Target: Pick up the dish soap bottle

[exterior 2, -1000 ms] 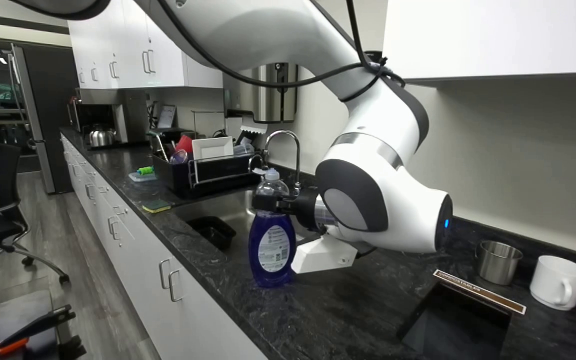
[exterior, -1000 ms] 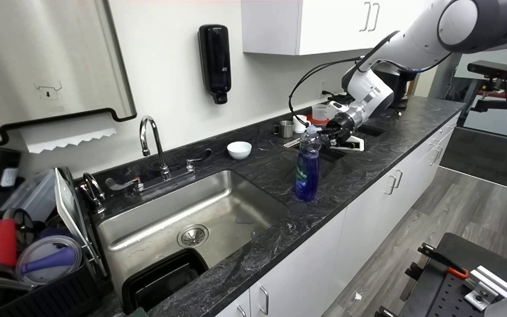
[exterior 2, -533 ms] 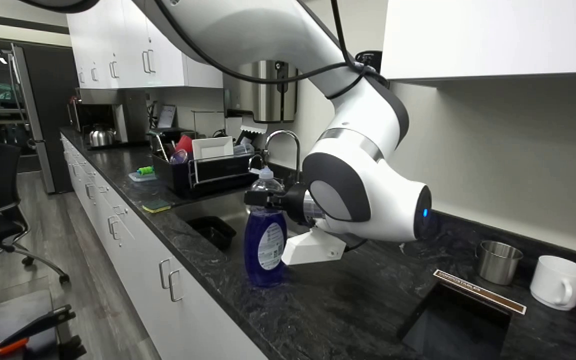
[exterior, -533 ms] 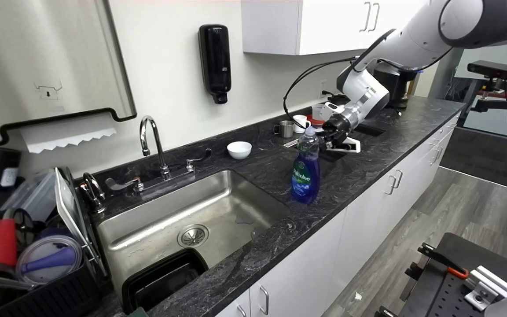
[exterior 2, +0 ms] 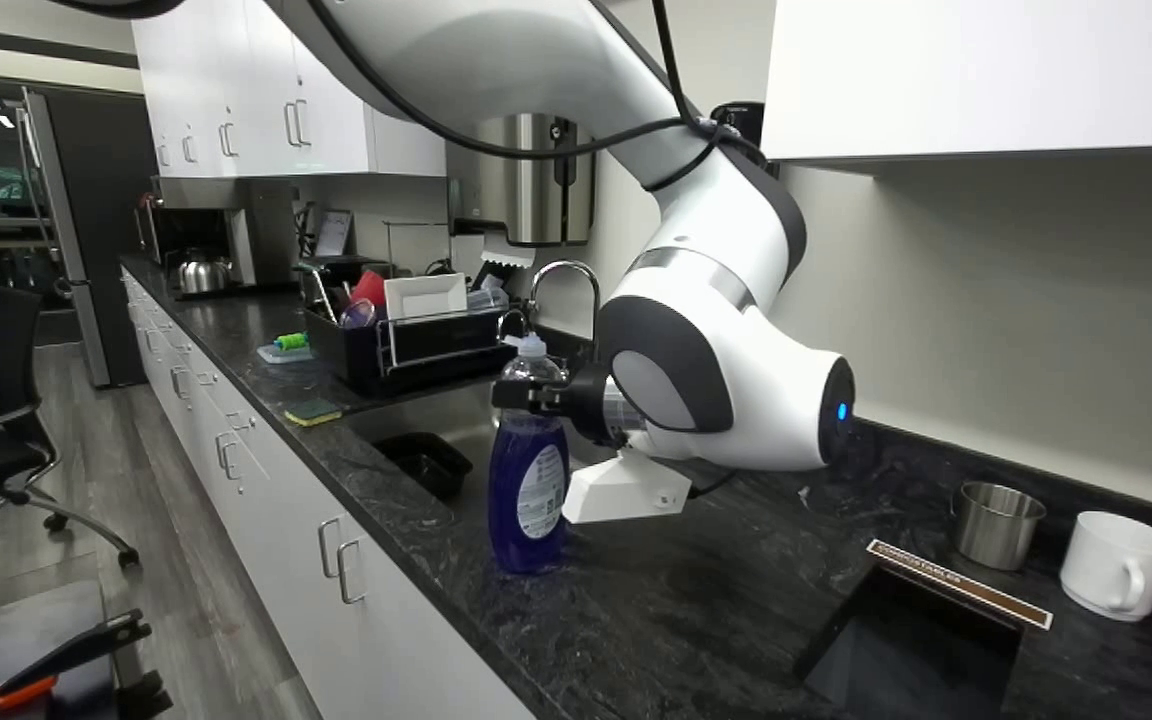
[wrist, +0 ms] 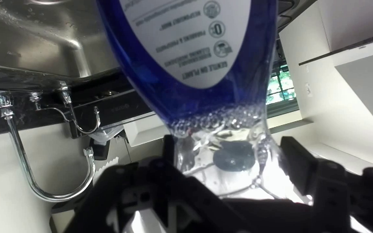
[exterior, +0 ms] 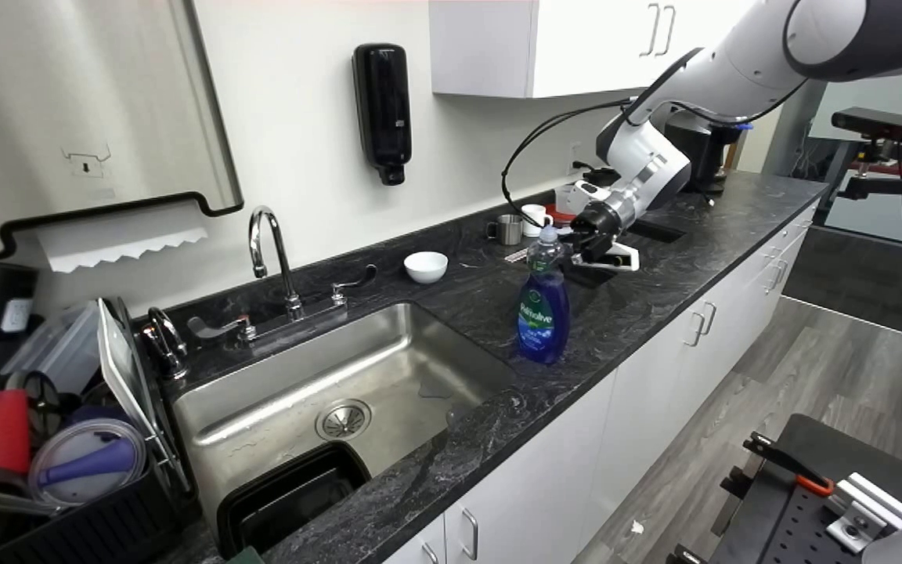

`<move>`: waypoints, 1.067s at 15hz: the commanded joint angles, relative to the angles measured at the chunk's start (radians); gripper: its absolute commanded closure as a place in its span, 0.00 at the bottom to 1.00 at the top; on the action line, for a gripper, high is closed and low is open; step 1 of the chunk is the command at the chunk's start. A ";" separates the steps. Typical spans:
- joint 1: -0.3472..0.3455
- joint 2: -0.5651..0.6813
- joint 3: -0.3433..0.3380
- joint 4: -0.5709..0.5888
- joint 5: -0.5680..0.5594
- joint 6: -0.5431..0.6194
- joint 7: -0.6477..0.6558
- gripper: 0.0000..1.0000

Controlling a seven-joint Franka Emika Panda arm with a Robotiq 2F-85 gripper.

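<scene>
The dish soap bottle (exterior: 543, 317) is a translucent blue bottle with a clear upper part and a pale cap. It stands upright on the dark counter beside the sink, and also shows in an exterior view (exterior 2: 524, 500). In the wrist view it is upside down, with the white back label on the bottle (wrist: 193, 90) facing the camera. My gripper (wrist: 227, 155) has one finger on each side of the bottle's clear upper part, both apparently touching it. In an exterior view the gripper (exterior 2: 526, 397) crosses the bottle below its cap. The bottle's base rests on the counter.
The steel sink (exterior: 294, 392) holds a black tub (exterior: 294, 493). The faucet (exterior: 275, 258) and a white bowl (exterior: 426, 267) are near the wall. A steel cup (exterior 2: 998, 525) and a white mug (exterior 2: 1118, 565) stand by a counter opening (exterior 2: 916, 650). A dish rack (exterior 2: 346, 350) is beyond the sink.
The gripper and bottle have shifted slightly left in both exterior views. The bottle has turned, so its front label now shows fully in an exterior view. Little moved in the last half second.
</scene>
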 commanded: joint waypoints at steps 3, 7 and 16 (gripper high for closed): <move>0.008 -0.015 -0.019 -0.017 0.004 0.074 0.024 0.47; -0.001 -0.024 -0.040 -0.003 0.000 0.114 0.037 0.47; -0.018 -0.059 -0.071 0.030 -0.030 0.271 0.093 0.47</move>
